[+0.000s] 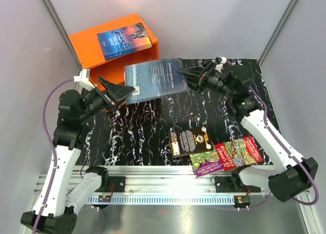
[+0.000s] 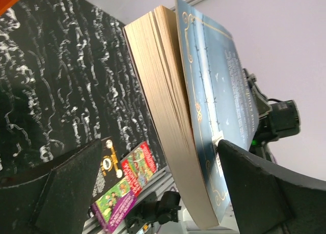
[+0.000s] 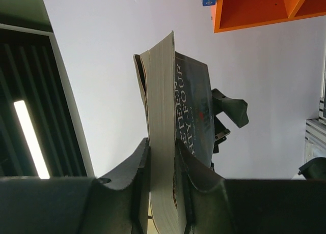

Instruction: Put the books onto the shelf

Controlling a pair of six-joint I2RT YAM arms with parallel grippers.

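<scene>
A grey-blue book [image 1: 154, 80] hangs above the black marbled table, and my right gripper [image 1: 184, 75] is shut on its right edge. The right wrist view shows both fingers pressed on the book [image 3: 164, 117], with the gripper [image 3: 162, 163] clamping its pages and cover. My left gripper [image 1: 127, 95] stands open around the book's left end; in the left wrist view the book [image 2: 168, 107] sits between the wide-apart fingers [image 2: 66, 188]. Behind stands the orange shelf [image 1: 86, 46], with a blue book with an orange-red sky [image 1: 124, 40] lying on its top.
Three more books lie near the front right: a black one [image 1: 190, 141], a green-purple one [image 1: 206, 163] and a red one [image 1: 238, 151]. A metal rail [image 1: 163, 185] carrying the arm bases runs along the near edge. Grey walls enclose the table.
</scene>
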